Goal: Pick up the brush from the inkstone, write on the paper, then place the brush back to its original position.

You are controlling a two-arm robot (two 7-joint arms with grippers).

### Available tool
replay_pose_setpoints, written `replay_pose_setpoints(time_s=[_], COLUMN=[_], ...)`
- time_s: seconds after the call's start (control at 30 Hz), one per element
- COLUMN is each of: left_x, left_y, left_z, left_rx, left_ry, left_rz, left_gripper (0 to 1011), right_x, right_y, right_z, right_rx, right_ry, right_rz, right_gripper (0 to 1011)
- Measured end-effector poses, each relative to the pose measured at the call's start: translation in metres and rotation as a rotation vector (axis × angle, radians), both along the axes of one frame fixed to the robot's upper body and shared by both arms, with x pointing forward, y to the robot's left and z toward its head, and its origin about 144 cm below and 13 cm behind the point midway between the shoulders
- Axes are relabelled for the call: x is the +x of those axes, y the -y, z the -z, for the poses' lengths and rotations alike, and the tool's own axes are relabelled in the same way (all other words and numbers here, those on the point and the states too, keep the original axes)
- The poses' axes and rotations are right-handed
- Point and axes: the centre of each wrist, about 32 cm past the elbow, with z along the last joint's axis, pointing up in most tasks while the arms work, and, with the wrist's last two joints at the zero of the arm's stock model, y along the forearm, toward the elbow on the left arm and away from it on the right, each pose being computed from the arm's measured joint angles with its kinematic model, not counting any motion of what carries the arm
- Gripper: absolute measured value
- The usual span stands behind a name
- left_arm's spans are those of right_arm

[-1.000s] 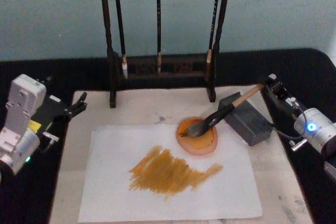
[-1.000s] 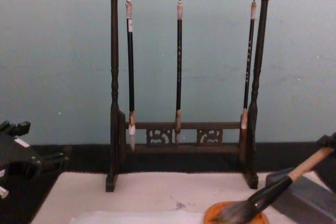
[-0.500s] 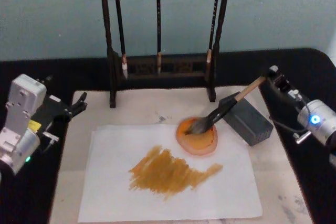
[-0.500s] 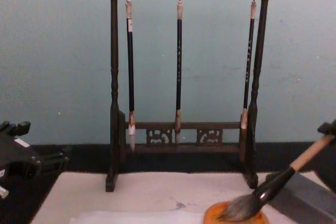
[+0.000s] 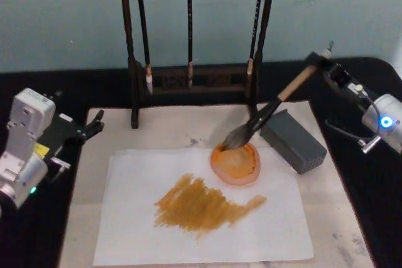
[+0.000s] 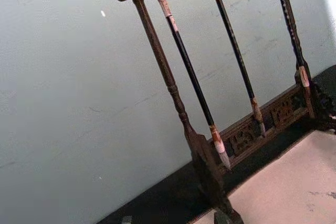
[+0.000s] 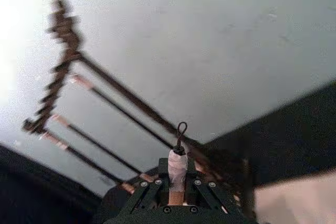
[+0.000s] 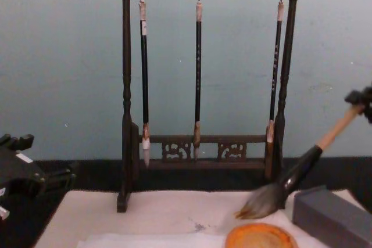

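Brush (image 5: 270, 108) — cap between right fingers (image 7: 206, 191)

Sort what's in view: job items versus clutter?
Job: brush, held above the inkstone; paper; right gripper clamping the brush's end.
Clutter: grey block; rack with three thin brushes; mat; left gripper parked at left.

A dark wooden rack (image 6: 167, 74) is standing on a black table (image 6: 157, 200) in front of a pale blue-green wall (image 6: 68, 103), and it is looking tilted, with its top leaning toward 11 o'clock. Three thin brushes (image 6: 191, 84) are hanging side by side from its top bar, their tips pointing toward 5 o'clock. An off-white mat (image 6: 294, 182) is lying at about 3 o'clock from the rack's near foot, right beside it.
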Motion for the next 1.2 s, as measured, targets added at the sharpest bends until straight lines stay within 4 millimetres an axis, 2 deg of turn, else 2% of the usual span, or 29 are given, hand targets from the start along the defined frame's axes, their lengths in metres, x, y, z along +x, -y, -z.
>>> replay_pose_setpoints(time_s=[0.27, 0.53, 0.73, 1.2], left_x=[0.0, 0.0, 0.0, 0.0], left_y=[0.0, 0.0, 0.0, 0.0], left_z=[0.0, 0.0, 0.0, 0.0], left_rx=[0.0, 0.0, 0.0, 0.0], left_ry=[0.0, 0.0, 0.0, 0.0], left_rz=[0.0, 0.0, 0.0, 0.0], left_gripper=[1010, 1010, 1010, 1010], right_x=[-0.011, -0.031, -0.039, -0.034], right_y=[-0.015, -0.042, -0.053, -0.076], right_z=[-0.033, -0.057, -0.062, -0.047], right_rx=[-0.181, -0.414, -0.521, -0.652], right_ry=[0.182, 0.434, 0.526, 0.6], right_rz=[-0.09, -0.136, -0.151, -0.252], right_gripper=[167, 166, 166, 167])
